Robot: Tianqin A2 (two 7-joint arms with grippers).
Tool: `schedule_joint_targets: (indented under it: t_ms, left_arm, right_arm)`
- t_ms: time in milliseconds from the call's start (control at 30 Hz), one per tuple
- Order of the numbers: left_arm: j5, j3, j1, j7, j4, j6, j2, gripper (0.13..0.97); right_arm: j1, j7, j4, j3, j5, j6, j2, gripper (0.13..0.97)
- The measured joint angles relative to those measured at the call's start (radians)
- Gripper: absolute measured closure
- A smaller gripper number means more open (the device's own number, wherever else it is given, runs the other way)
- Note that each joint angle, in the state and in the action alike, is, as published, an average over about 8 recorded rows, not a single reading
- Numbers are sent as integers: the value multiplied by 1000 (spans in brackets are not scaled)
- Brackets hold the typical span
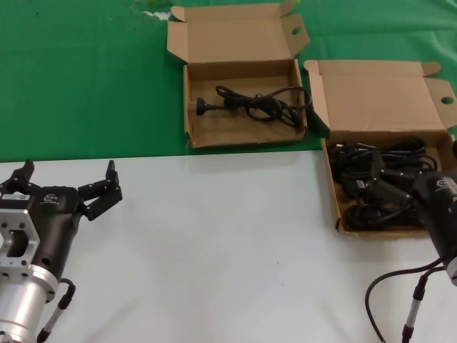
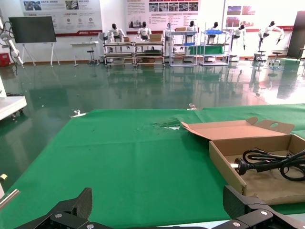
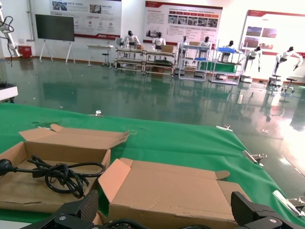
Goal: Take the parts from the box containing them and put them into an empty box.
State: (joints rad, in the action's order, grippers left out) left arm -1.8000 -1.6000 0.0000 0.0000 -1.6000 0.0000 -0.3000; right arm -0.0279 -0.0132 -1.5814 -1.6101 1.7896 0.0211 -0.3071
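Observation:
The box containing the parts (image 1: 378,100) lies at the right, lid back, dark-edged side flap splayed. A tangle of black cables, the parts (image 1: 378,179), fills it. My right gripper (image 3: 167,214) hangs open just above that tangle, facing the raised lid (image 3: 181,186); its black wrist body (image 1: 439,204) covers the box's right end. The squarer box (image 1: 243,132) at back centre holds one coiled black cable (image 1: 257,103), also seen as the cable (image 3: 62,174). My left gripper (image 1: 69,171) is open and idle at the near left, over the white table.
The near half of the table is white (image 1: 228,236); a green cloth (image 1: 86,71) covers the far half, and both boxes sit at that border. My right arm's own black cable (image 1: 385,286) loops at the near right.

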Motion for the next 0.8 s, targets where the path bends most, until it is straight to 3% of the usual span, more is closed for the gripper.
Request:
schedule_joint_targets:
  t_ms: [800]
  left_arm:
    - [0, 0, 0, 0, 0, 0, 0, 132]
  right_arm:
    - [0, 0, 0, 0, 0, 0, 0, 129]
